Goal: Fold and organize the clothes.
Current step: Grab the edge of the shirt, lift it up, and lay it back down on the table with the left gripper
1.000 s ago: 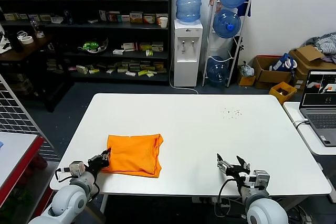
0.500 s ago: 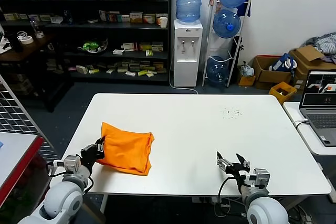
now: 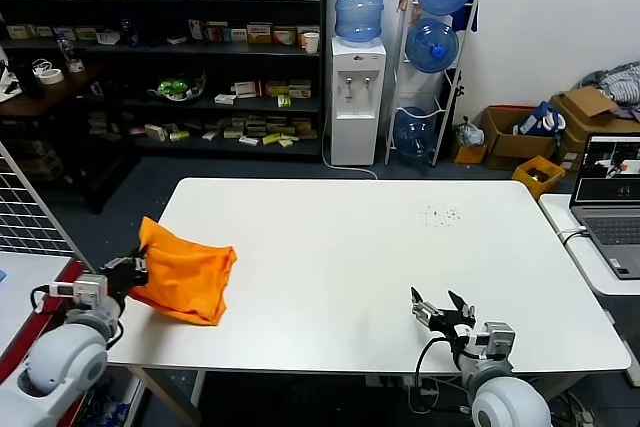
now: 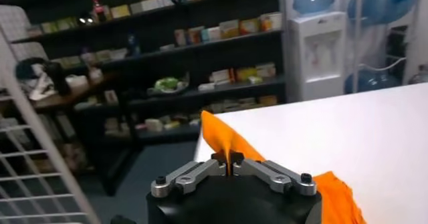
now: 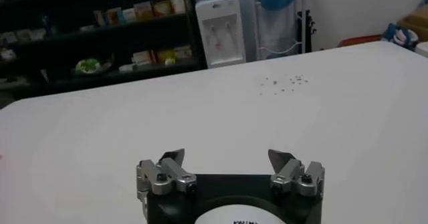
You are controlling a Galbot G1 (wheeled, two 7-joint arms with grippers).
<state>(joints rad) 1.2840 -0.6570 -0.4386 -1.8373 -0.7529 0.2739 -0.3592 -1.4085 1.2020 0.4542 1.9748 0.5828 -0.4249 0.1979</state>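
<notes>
The orange T-shirt (image 3: 185, 275) is folded into a bundle at the table's left edge, its near corner lifted and overhanging the edge. No lettering shows. My left gripper (image 3: 133, 269) is shut on that corner, just off the table's left side; in the left wrist view the jaws (image 4: 228, 159) pinch the orange cloth (image 4: 231, 140). My right gripper (image 3: 437, 309) is open and empty, low near the front edge of the white table (image 3: 400, 247), right of centre; it also shows open in the right wrist view (image 5: 227, 157).
A metal wire rack (image 3: 30, 222) and a red-edged surface (image 3: 35, 317) stand left of the table. A laptop (image 3: 612, 197) sits on a side table at right. Shelves, a water dispenser (image 3: 358, 97) and boxes stand behind.
My left gripper has pulled the folded shirt leftward, from left of the table's middle to its left edge. The right gripper has stayed put.
</notes>
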